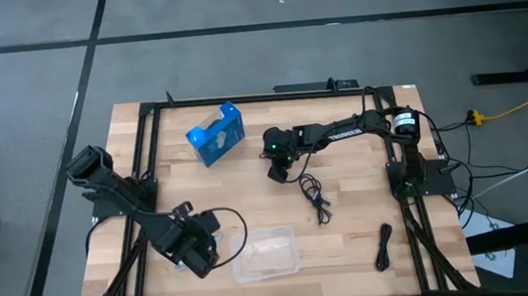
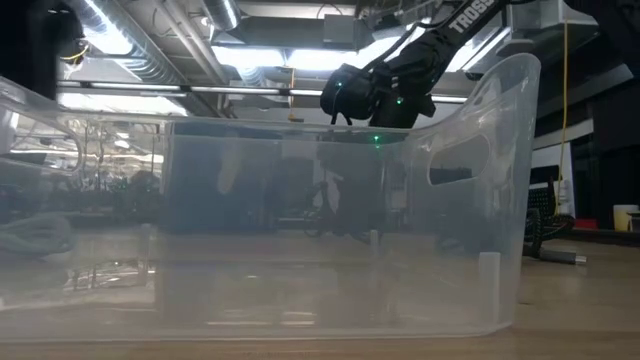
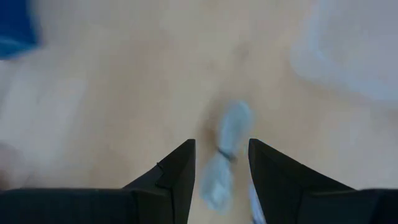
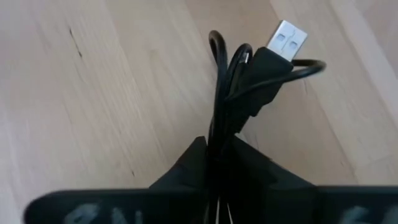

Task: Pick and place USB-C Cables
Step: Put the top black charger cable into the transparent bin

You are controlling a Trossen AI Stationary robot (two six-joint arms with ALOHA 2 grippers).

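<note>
- The right gripper (image 4: pixel 217 155) pinches a thin black bundled cable (image 4: pixel 239 87) near the middle of the pale wooden bench (image 1: pixel 348 236); the bundle's long axis runs straight out past the fingers, its silver plug (image 4: pixel 287 38) pointing away from the wrist.
- The loose length of that same cable (image 1: pixel 314 193) trails across the boards beside that gripper, and a black straight bundle (image 1: pixel 384 247) lies lengthwise near the right rail.
- The left gripper (image 3: pixel 221 163), fingers spread, hangs over a light grey cable tied at its waist (image 3: pixel 225 155), near the clear rectangular plastic tray (image 1: pixel 266 253).
- The blue box with white marks (image 1: pixel 215 134) stands at the far side; its print cannot be read.
- In the low view, white letters "TROSS" (image 2: pixel 468 17) show on the arm, under ceiling strip lights (image 2: pixel 150 95).
</note>
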